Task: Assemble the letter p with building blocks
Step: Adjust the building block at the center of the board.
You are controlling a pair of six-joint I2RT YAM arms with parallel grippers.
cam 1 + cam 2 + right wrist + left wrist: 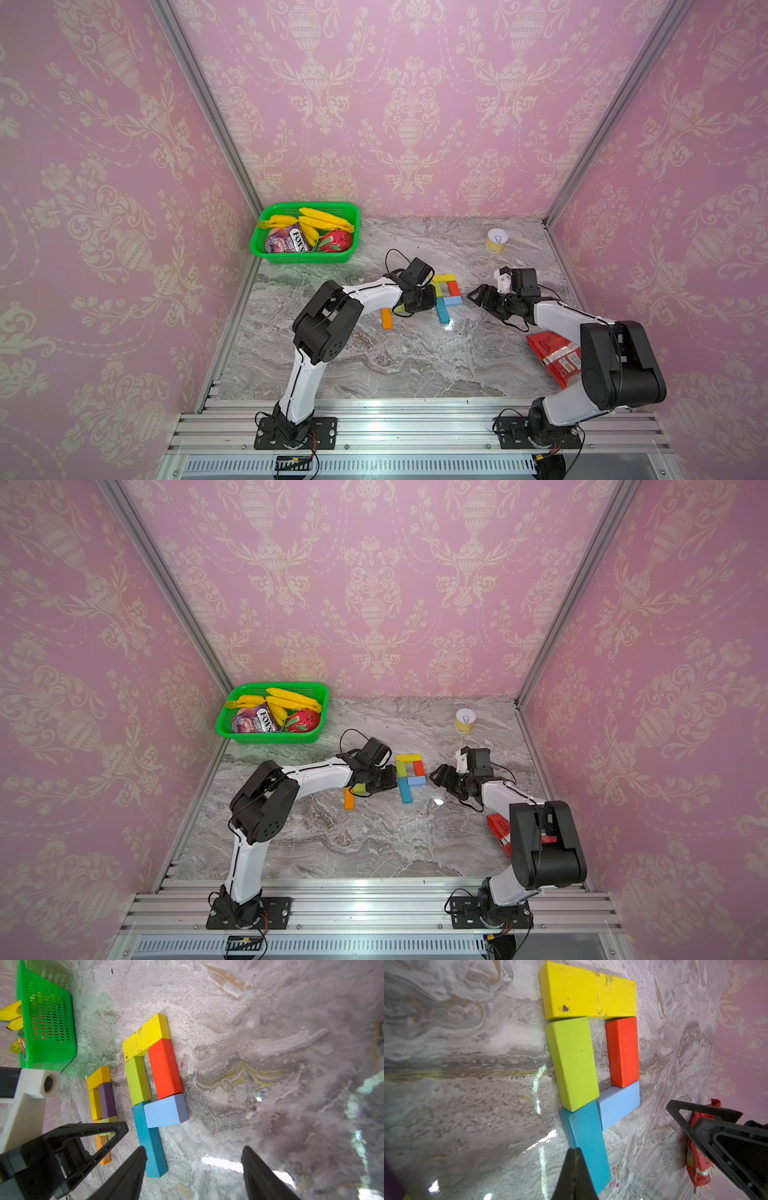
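**Blocks.** Five blocks lie flat on the desk near its middle, between the two arms, and form a letter P.
- The yellow block lies across the far end.
- The lime green block runs nearward from the yellow block's left part, touching it.
- The red block runs nearward from the yellow block's right part, with bare desk showing between it and the lime green one.
- The light blue block lies crosswise at the red block's near end and closes the loop.
- The teal block forms the stem. It meets the lime green block's near end and slants slightly rightward toward the near side.

**Second group.** The right wrist view shows more blocks just left of the P: a long yellow piece, a purple piece, a short yellow piece, a lime piece and an orange piece. The left arm hides most of this group in both top views.

**Left fingers**. They are pressed together with nothing between them. The tip sits low, just beside the teal block's left edge. Contact cannot be confirmed.

**Right fingers**. They are spread wide and empty, held over bare desk just right of the stem.

**Other items.**
- A green basket with bananas is at the far left.
- A small can is at the far right.
- A red snack packet is at the near right, partly under the right arm.
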